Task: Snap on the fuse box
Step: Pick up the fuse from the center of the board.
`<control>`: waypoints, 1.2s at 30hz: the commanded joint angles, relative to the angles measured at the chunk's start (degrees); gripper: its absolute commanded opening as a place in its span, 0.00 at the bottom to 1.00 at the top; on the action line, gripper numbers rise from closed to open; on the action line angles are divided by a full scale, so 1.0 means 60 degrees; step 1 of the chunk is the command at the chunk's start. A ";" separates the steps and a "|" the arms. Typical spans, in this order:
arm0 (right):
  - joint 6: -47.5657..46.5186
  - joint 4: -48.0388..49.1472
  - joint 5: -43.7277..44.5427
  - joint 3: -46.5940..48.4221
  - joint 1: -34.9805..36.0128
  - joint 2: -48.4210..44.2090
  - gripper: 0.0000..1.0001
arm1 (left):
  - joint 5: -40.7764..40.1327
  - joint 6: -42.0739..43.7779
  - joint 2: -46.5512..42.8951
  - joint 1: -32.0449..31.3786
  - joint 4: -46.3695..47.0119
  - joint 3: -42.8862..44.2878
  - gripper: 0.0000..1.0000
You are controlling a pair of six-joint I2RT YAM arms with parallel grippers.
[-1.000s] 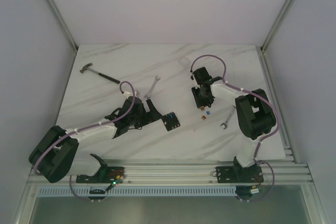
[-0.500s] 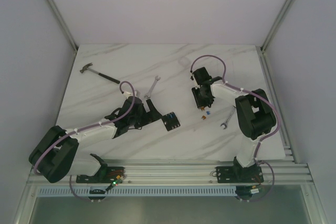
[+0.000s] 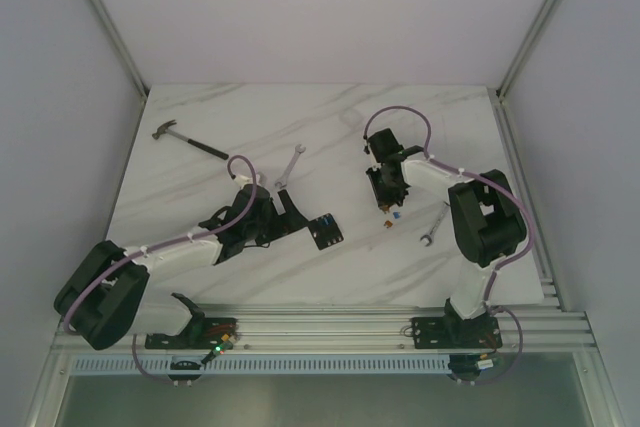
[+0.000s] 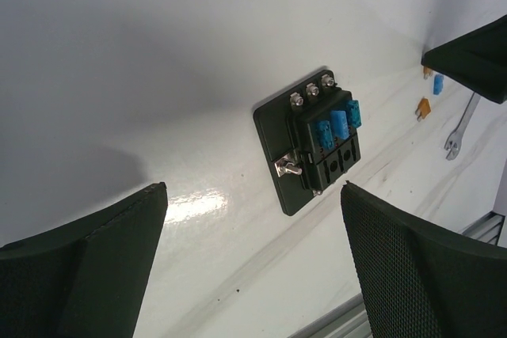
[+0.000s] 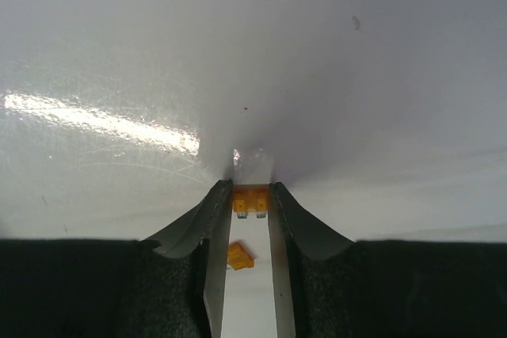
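The fuse box is a black block on a flat black base, lying on the marble table right of my left gripper. In the left wrist view the fuse box shows blue fuses in some slots and several screws. It lies ahead of my open, empty left gripper. My right gripper points down at the loose fuses. In the right wrist view it is shut on a small amber fuse at the tabletop. A second amber fuse lies in front of it.
A hammer lies at the far left and a wrench behind the left gripper. Another wrench lies right of the loose fuses, including a blue one. The aluminium rail runs along the near edge.
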 commanded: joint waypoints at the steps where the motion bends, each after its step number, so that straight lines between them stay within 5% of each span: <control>1: 0.0489 -0.0334 -0.0109 -0.0125 0.0140 -0.0408 0.19 | 0.0061 0.0248 -0.0309 0.0007 0.0181 -0.0031 0.99; 19: 0.1908 -0.0173 0.0166 0.0206 0.0959 -0.0127 0.19 | 0.0122 0.0415 -0.0481 -0.0128 0.0808 -0.0045 0.97; 36: 0.1246 -0.1341 0.0215 0.0861 0.1211 0.0784 0.43 | 0.0192 0.0456 -0.0577 -0.0144 0.0881 -0.0144 0.97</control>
